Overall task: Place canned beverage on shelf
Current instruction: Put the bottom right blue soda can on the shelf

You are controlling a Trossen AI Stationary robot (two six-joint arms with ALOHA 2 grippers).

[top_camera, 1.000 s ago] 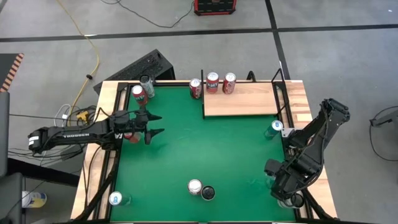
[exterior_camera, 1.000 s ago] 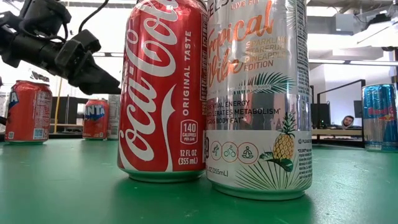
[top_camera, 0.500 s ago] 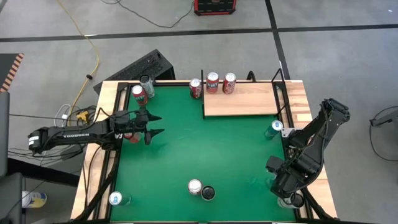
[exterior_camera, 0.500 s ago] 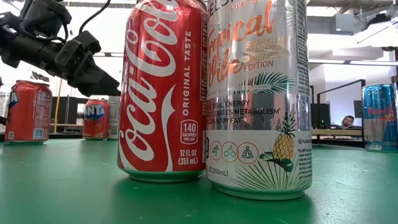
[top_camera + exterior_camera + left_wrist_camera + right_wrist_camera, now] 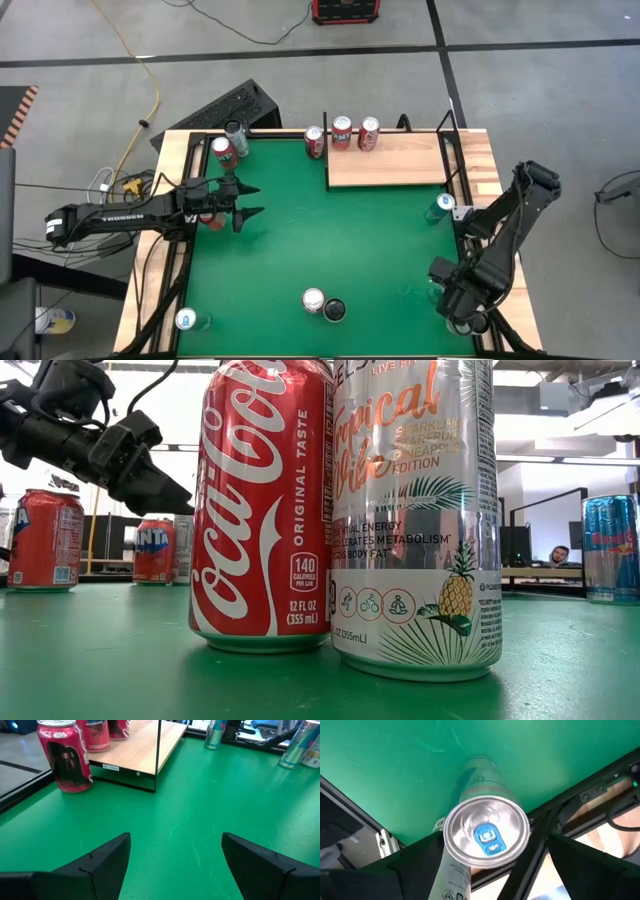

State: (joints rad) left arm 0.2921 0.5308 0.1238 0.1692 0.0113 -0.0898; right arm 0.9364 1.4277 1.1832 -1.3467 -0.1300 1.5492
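Left arm unchanged since a second ago: the left gripper (image 5: pixel 241 201) is held well above the green table top (image 5: pixel 330 240) near its left edge, claw spread wide, nothing between the fingers. Behind it, by the far left corner, a red can with silver top (image 5: pixel 222 149) is seen standing. In the near middle a red cola can (image 5: pixel 265 510) and a silver pineapple-printed can (image 5: pixel 415 520) are stood touching side by side. The flat pale wood-grain shelf with thin black posts (image 5: pixel 395 166) is set at the far side, right of centre; only two red cans (image 5: pixel 355 132) are held on it, at its far left edge, the rest of the board bare. A dark-printed red can (image 5: pixel 65 755) is left on the green just beside the shelf, not on it. A blue can (image 5: pixel 444 205) is stood near the right rail. Change: the right gripper (image 5: pixel 465 300) is now shifted slightly nearer the near right corner and is placed over a silver can with blue tab (image 5: pixel 486 837), claw apart, fingers (image 5: pixel 395 867) on either side; contact cannot be told. This is judged as lining up for the grasp; the can is well apart from the shelf, so lift and carry are not yet done.
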